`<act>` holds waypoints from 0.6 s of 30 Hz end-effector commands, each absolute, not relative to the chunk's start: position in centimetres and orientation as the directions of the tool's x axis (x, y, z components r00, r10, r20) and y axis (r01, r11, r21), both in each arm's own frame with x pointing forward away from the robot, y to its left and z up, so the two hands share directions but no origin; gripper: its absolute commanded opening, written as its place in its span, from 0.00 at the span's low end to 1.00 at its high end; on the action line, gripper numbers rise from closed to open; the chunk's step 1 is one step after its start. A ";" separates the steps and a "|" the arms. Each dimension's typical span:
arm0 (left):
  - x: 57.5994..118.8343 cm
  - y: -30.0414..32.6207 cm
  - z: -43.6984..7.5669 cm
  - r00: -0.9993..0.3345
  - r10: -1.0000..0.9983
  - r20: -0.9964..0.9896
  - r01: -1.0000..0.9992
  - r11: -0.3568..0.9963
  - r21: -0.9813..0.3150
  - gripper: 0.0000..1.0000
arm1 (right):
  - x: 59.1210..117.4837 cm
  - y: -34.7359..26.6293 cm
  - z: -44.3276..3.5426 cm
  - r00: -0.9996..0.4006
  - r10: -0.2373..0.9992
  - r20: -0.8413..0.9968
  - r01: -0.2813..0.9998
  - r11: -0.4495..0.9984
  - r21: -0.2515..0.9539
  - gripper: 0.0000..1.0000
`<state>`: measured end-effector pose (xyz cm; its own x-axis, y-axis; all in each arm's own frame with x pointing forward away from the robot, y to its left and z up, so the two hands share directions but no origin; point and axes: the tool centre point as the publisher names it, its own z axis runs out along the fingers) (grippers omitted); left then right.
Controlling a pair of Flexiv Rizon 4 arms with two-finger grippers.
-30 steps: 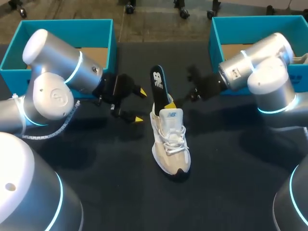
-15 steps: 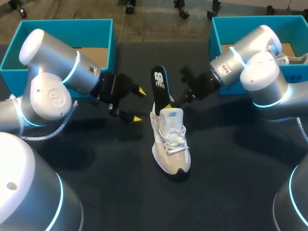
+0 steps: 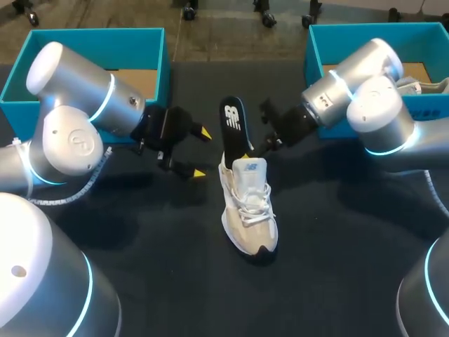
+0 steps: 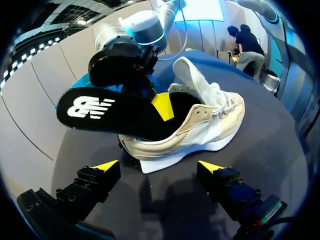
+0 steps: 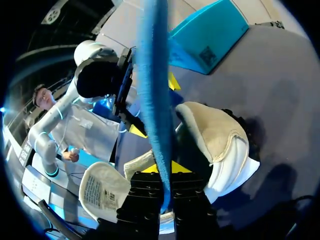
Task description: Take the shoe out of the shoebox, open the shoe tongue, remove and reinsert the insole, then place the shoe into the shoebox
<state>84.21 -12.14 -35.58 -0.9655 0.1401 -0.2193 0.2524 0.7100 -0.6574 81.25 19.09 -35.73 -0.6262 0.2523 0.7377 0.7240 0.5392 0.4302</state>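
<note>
A pale running shoe stands on the dark table between two robot arms, well apart from the left shoebox and the right shoebox at the far corners. Its tongue is lifted back from the laces. The right gripper, reaching in over the heel, pinches the black insole between its yellow-tipped fingers. The insole slants up and back out of the shoe's mouth, its front end hidden inside. The left gripper hangs near the heel on the other side, fingers spread wide and touching nothing. With the insole half in and half out, the job looks to be at its middle step. To do it well, the stroke probably needs to run along the insole's own slant, not straight up. The shoe is light and unheld, so it could lift or tip with the insole. The free left gripper seems well placed to close on the heel and pin the shoe down. The flexible insole may buckle if forced, so a slow, steady hand would serve best
</note>
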 end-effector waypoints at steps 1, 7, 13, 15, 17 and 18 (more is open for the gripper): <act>84.1 -12.0 -35.7 -0.965 0.138 -0.222 0.253 0.707 -0.661 1.00 | 81.2 19.3 -35.8 -0.628 0.254 0.736 0.726 0.534 0.435 0.00; 84.1 -12.0 -35.8 -0.966 0.135 -0.221 0.251 0.706 -0.662 1.00 | 81.5 19.2 -34.5 -0.652 0.228 0.723 0.715 0.503 0.486 0.00; 84.1 -12.0 -35.8 -0.966 0.135 -0.220 0.250 0.707 -0.662 1.00 | 81.7 19.2 -33.8 -0.676 0.198 0.710 0.699 0.480 0.531 0.00; 84.1 -12.0 -35.9 -0.966 0.134 -0.220 0.249 0.708 -0.661 1.00 | 81.8 19.2 -33.5 -0.684 0.191 0.704 0.691 0.481 0.540 0.00; 84.1 -12.0 -35.9 -0.966 0.133 -0.220 0.248 0.709 -0.661 1.00 | 81.9 19.4 -33.4 -0.690 0.175 0.702 0.683 0.478 0.552 0.00; 84.1 -12.0 -35.9 -0.966 0.133 -0.220 0.248 0.709 -0.660 1.00 | 82.0 19.5 -33.3 -0.693 0.166 0.701 0.678 0.479 0.557 0.00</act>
<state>84.21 -11.98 -35.77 -0.9667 0.1352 -0.2172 0.2474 0.7097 -0.6596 82.01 19.42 -33.30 -0.6908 0.1748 0.7015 0.6813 0.4821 0.5508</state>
